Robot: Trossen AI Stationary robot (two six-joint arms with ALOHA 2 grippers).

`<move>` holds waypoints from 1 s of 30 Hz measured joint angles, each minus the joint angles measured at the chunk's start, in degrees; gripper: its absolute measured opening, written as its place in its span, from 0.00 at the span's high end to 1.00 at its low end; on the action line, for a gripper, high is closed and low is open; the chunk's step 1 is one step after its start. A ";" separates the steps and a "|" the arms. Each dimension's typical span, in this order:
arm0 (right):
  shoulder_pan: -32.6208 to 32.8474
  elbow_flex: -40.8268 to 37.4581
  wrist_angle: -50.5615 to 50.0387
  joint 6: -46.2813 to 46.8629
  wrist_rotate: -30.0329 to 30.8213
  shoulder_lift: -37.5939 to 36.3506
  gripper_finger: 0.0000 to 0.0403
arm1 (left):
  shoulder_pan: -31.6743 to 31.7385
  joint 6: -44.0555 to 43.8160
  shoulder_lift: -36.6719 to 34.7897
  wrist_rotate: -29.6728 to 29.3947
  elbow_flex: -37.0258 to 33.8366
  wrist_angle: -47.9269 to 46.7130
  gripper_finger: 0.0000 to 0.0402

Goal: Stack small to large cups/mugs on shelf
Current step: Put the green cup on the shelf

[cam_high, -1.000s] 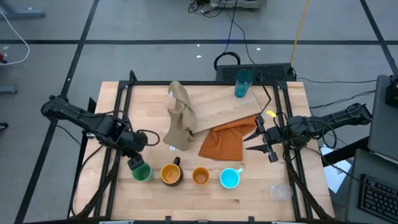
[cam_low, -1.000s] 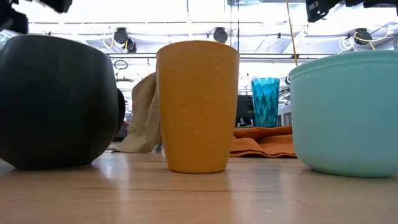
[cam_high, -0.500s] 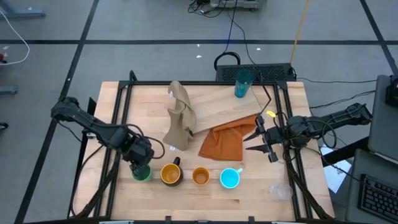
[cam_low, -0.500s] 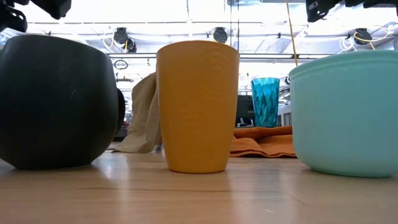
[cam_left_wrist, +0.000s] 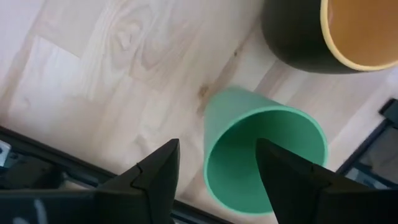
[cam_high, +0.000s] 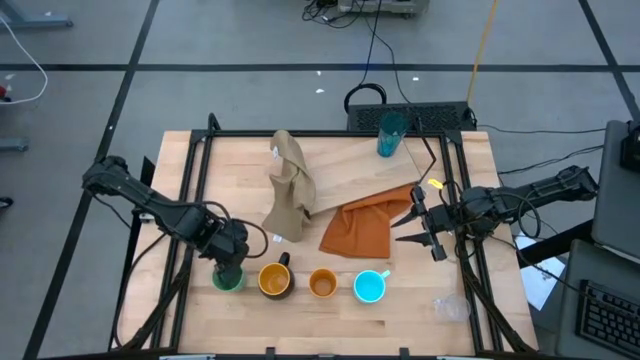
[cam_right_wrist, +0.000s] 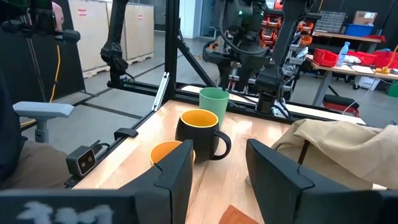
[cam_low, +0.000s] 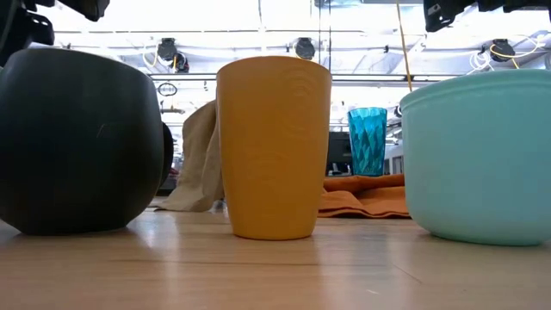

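Several cups stand in a row near the table's front edge: a light green cup (cam_high: 229,279), a yellow mug with a dark outside (cam_high: 275,281), a small orange cup (cam_high: 322,285) and a cyan mug (cam_high: 370,288). A tiny clear glass (cam_high: 450,307) stands at the front right. The teal tumbler (cam_high: 391,134) stands on the light wood shelf panel (cam_high: 355,165). My left gripper (cam_high: 228,258) is open just above the green cup (cam_left_wrist: 264,163), one finger over its hollow and one outside its wall. My right gripper (cam_high: 405,227) is open and empty at the right, over the orange cloth.
A tan cloth (cam_high: 290,190) is heaped at the table's middle, and an orange cloth (cam_high: 362,228) lies half under the shelf panel. A black frame (cam_high: 200,180) runs along the table's left and right sides. Bare wood lies at the far left.
My left gripper has come down a little and now stands over the green cup. The cups have stayed in place.
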 joint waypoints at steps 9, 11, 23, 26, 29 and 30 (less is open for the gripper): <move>0.00 0.00 -0.22 0.02 0.00 0.00 0.65 | -0.22 0.45 -0.39 0.27 0.00 -0.02 0.47; -0.01 0.00 -0.42 0.02 0.00 0.02 0.65 | -0.22 1.24 -0.39 0.24 -0.02 0.08 0.47; 0.00 0.00 -0.38 0.00 0.00 0.02 0.65 | -0.22 3.32 -0.39 -1.66 -0.02 0.17 0.47; -0.02 0.00 -0.35 -0.06 0.00 0.02 0.65 | -0.22 2.18 -0.39 -2.63 -0.02 0.15 0.47; 0.00 0.00 -0.37 0.00 0.00 0.02 0.65 | -0.22 1.12 -0.39 -2.65 -0.02 0.15 0.47; -0.01 0.00 -0.36 -0.01 0.00 0.02 0.65 | -0.22 1.09 -0.39 -2.65 -0.02 0.15 0.47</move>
